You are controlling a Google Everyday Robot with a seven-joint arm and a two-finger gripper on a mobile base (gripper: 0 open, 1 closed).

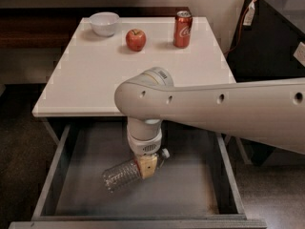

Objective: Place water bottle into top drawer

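**White table and open drawer carrying the load**

The white table (95, 80) is carrying three things along its far edge. A white bowl (104, 23) is sitting at the far left corner, a red apple (136, 39) is resting just right of it, and a red soda can (182, 29) is standing upright further right, apart from the apple.

Below the tabletop's near edge, the top drawer (190, 187) is standing pulled out. The water bottle (121, 174) is lying tilted inside it, cap toward the back right. The gripper (147, 167) is reaching down into the drawer and clasping the bottle; whether the bottle is touching the drawer floor cannot be told.
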